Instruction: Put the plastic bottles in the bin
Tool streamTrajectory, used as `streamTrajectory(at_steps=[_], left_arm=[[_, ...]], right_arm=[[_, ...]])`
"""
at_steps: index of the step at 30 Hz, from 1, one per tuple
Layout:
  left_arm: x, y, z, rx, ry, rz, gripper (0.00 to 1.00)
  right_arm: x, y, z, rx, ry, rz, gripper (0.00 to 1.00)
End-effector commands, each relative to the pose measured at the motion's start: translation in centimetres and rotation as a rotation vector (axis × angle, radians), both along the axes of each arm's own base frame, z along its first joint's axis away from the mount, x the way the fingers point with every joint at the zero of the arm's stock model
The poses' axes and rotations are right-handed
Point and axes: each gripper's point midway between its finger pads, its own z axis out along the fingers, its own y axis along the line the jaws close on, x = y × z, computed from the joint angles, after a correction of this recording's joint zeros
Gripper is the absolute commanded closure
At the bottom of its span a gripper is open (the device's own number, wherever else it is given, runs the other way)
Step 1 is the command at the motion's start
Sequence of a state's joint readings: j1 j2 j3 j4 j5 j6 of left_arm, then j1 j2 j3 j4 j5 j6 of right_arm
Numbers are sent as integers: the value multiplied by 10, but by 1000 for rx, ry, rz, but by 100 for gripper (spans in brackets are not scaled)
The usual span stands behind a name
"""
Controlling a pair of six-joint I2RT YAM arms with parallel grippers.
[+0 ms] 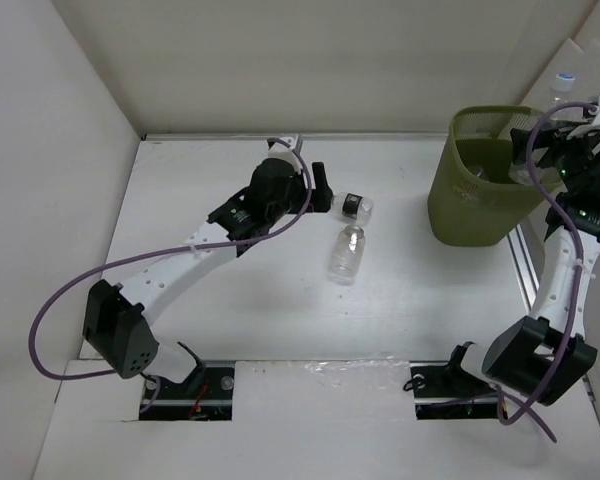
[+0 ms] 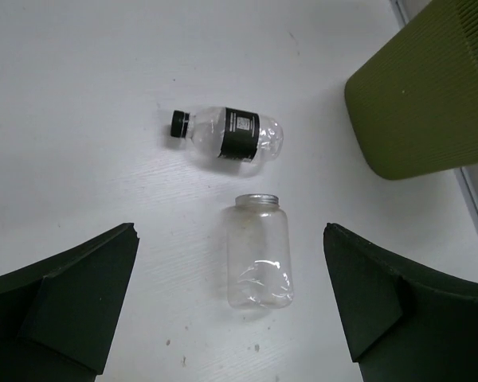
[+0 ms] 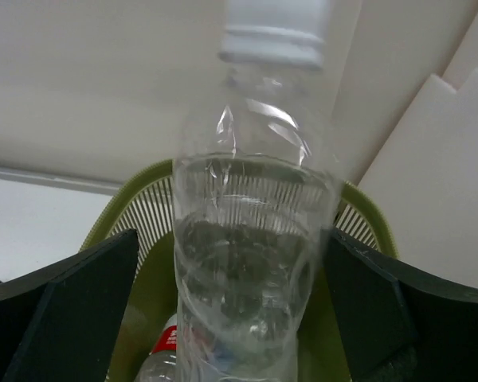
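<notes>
Left pincer [image 1: 322,190]: jaws wide apart over mid-table [image 1: 230,300], gripping nothing. In the left wrist view an unlabelled bottle [image 2: 259,251] lies on its side between the fingers, with bare table on both sides of it. It has a silver cap. A black-labelled bottle [image 2: 233,137] lies just beyond its neck end, close but not touching, black cap to the left in that view.

The bin [image 1: 472,205] stands at the table's right edge, hard by the rail [image 1: 526,262]. It is well apart from both bottles, open table between.

Right pincer [image 3: 229,263]: wide open around a white-capped bottle [image 3: 255,199], upright above the bin's rim. A red-labelled bottle [image 3: 166,341] lies inside the bin, mostly hidden. Bin contents are unreadable from the top view.
</notes>
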State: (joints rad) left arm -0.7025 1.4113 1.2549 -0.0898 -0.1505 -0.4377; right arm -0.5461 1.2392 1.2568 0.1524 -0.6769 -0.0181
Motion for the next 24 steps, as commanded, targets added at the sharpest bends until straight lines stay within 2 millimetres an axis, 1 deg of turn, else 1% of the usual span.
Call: streamTrajectory(at_steps=[1, 2, 3, 4, 5, 8, 9, 10, 11, 12, 14, 15, 16, 17, 18, 19, 20, 21, 22, 23, 24], left_arm=[[1, -7, 16, 4, -17, -33, 0], [1, -7, 13, 16, -1, -33, 0], [-1, -11, 5, 23, 21, -56, 0], [-1, -14, 4, 25, 31, -66, 0], [3, -17, -8, 46, 57, -66, 0], [0, -29, -26, 98, 104, -95, 0], [0, -37, -44, 129, 140, -107, 0], [2, -39, -48, 143, 156, -108, 0], [-2, -46, -55, 157, 171, -123, 0], [-3, -55, -70, 180, 195, -138, 0], [-1, -57, -82, 212, 226, -121, 0], [-2, -62, -96, 230, 256, -115, 0], [-1, -63, -101, 241, 267, -115, 0], [-6, -66, -110, 251, 290, -119, 0], [-4, -68, -114, 255, 295, -119, 0], [-2, -71, -124, 259, 312, -113, 0], [0, -73, -129, 260, 313, -113, 0], [1, -74, -131, 262, 316, -113, 0], [0, -76, -137, 267, 330, -121, 0], [5, -81, -142, 270, 333, -121, 0], [5, -84, -146, 263, 347, -126, 0]], right_arm=[[-4, 2, 4, -2, -4, 1, 0], [-7, 4, 5, -1, -3, 1, 0], [-10, 6, 13, -11, -19, 1, 0], [-13, 8, 13, -9, -16, 1, 0], [-15, 13, 20, -15, -26, 10, 0], [-29, 35, 35, -48, -41, 35, 0], [-38, 43, 41, -86, -54, 42, 0], [-43, 56, 38, -89, -30, 63, 0], [-48, 61, 42, -106, -28, 60, 0], [-58, 69, 45, -156, -35, 60, 0], [-67, 85, 33, -175, 21, 73, 0], [-72, 91, 32, -193, 25, 79, 0], [-80, 99, 32, -223, 12, 89, 0], [-83, 108, 26, -219, 23, 116, 0], [-83, 111, 12, -210, 48, 130, 0], [-85, 118, 9, -215, 36, 158, 0], [-91, 124, 9, -222, 16, 176, 0], [-93, 131, 5, -223, 13, 203, 0], [-92, 131, -8, -215, 38, 206, 0], [-93, 135, -10, -225, 31, 217, 0], [-95, 137, -13, -225, 32, 228, 0]])
